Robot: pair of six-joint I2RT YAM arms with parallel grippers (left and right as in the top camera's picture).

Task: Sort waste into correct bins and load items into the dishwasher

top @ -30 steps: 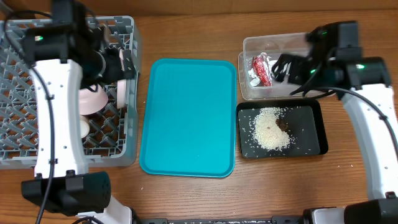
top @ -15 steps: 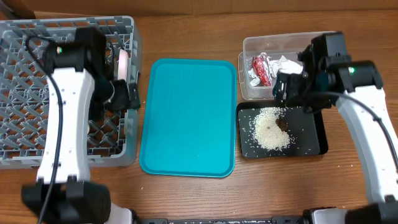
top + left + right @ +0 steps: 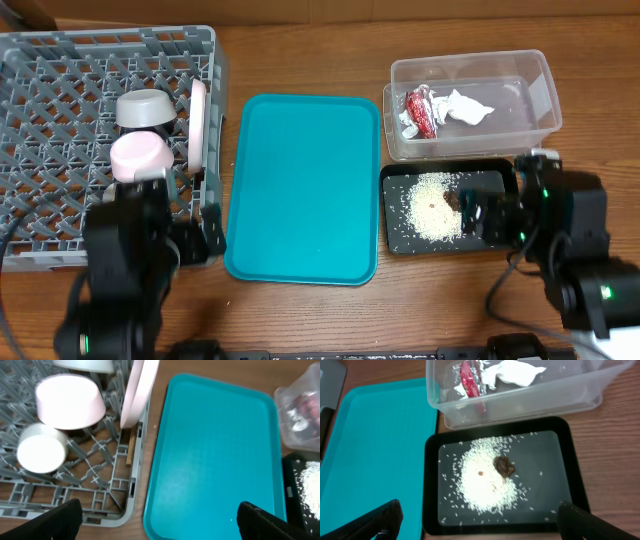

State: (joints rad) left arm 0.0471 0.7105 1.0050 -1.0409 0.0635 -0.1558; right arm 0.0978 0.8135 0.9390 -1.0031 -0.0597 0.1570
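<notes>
The grey dish rack [image 3: 60, 120] holds a grey-green bowl [image 3: 145, 108], a pink bowl [image 3: 138, 153] and a pale plate [image 3: 198, 125] standing on edge. The left wrist view also shows a white cup [image 3: 41, 454] and wooden chopsticks [image 3: 131, 447] in the rack [image 3: 107, 505]. The clear tub [image 3: 530, 95] holds the red wrapper [image 3: 420, 110] and the napkin [image 3: 468, 106]. The black tray [image 3: 500, 185] holds rice [image 3: 432, 208] and a brown lump [image 3: 452, 200]. My left gripper [image 3: 195, 240] is open and empty by the rack's front right corner. My right gripper [image 3: 485, 215] is open and empty above the black tray.
A large teal tray [image 3: 300, 190] lies bare between the rack and the two bins. The wooden table [image 3: 300, 315] shows along the front edge. Both arms are held high at the front of the table.
Both arms have pulled back toward the front edge: the left out of the rack, the right away from the tub. The bowls in the rack are now uncovered.
</notes>
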